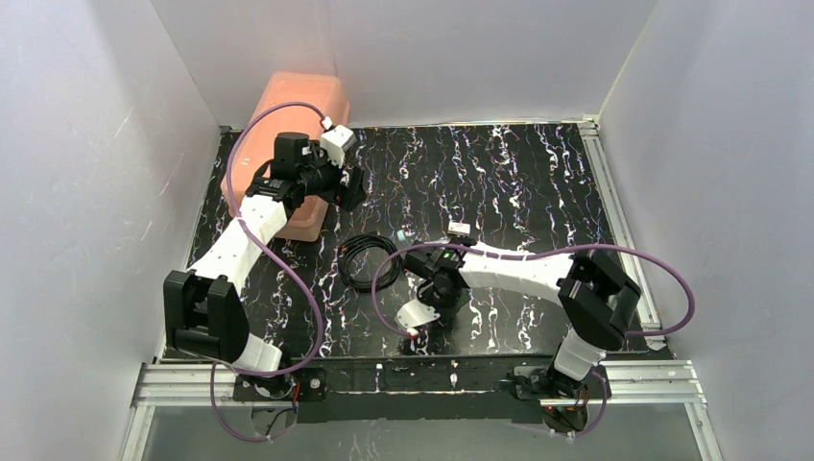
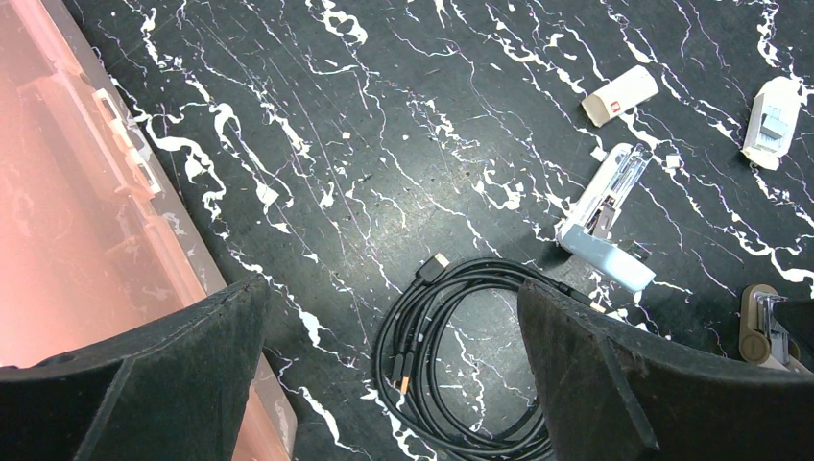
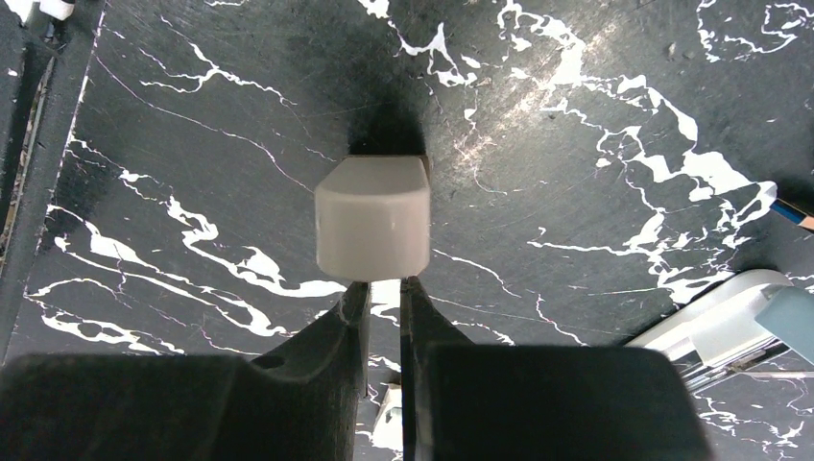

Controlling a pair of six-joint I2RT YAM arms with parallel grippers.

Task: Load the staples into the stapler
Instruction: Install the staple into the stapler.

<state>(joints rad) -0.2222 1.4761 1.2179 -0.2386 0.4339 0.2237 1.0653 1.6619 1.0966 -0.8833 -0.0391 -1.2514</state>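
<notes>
The stapler (image 2: 605, 216) lies swung open on the black marbled table, its light-blue shell below a silver channel. It also shows as the stapler (image 1: 405, 236) from above and the stapler (image 3: 730, 322) in the right wrist view. My right gripper (image 3: 384, 283) hangs just beside it, jaws drawn to a narrow slit at the near end of a small pale sleeve (image 3: 372, 216). On that sleeve (image 2: 754, 327) only plain pale grey shows where the fingers meet it. My left gripper (image 2: 392, 288) hovers wide open and empty, well left of the stapler.
A coiled black cable (image 2: 461, 355) lies below the left gripper. A pink bin (image 1: 288, 125) stands at the back left. A small white-tan box (image 2: 619, 96) with a red mark and a white block (image 2: 773, 120) lie beyond the stapler. White walls close in three sides.
</notes>
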